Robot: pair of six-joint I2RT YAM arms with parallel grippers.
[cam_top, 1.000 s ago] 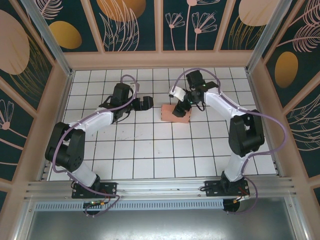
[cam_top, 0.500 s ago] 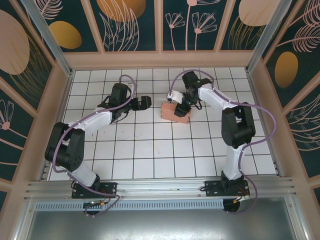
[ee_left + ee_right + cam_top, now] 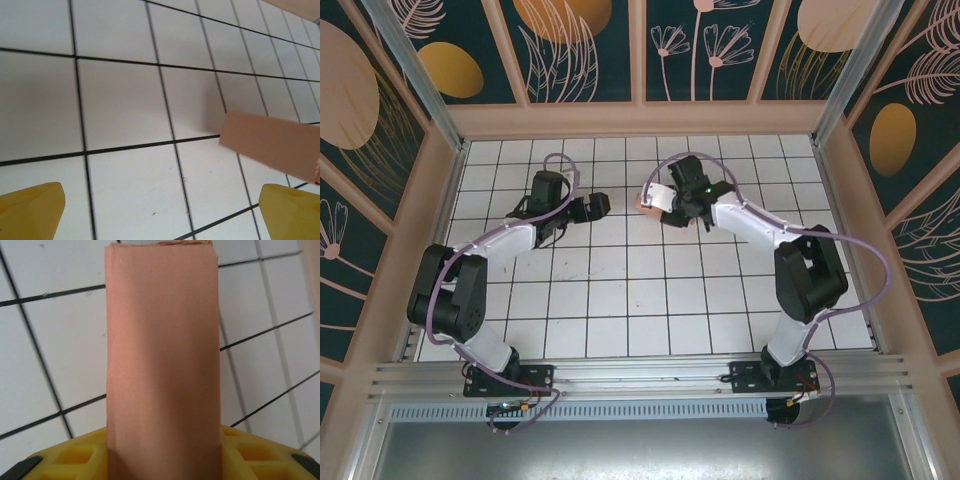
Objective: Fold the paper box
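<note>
The salmon-pink paper box [image 3: 162, 365] stands as a closed flat box between the yellow fingers [image 3: 75, 457] of my right gripper [image 3: 162, 455], which is shut on its two wide faces. From above, a small pink end of the paper box [image 3: 645, 203] shows at the tip of my right gripper [image 3: 663, 200], near the back middle. My left gripper [image 3: 601, 205] faces it from the left, a short gap away, and stands open. In the left wrist view the paper box [image 3: 272, 145] is ahead and to the right of my left gripper [image 3: 160, 210], whose yellow fingertips [image 3: 30, 210] hold nothing.
The white tiled floor [image 3: 620, 300] runs out to pink frame walls [image 3: 640, 120] at the back and sides. An aluminium rail [image 3: 640, 375] carrying both arm bases crosses the near edge.
My right gripper has closed on the paper box and turned. The left arm drew back slightly to the left, still open.
</note>
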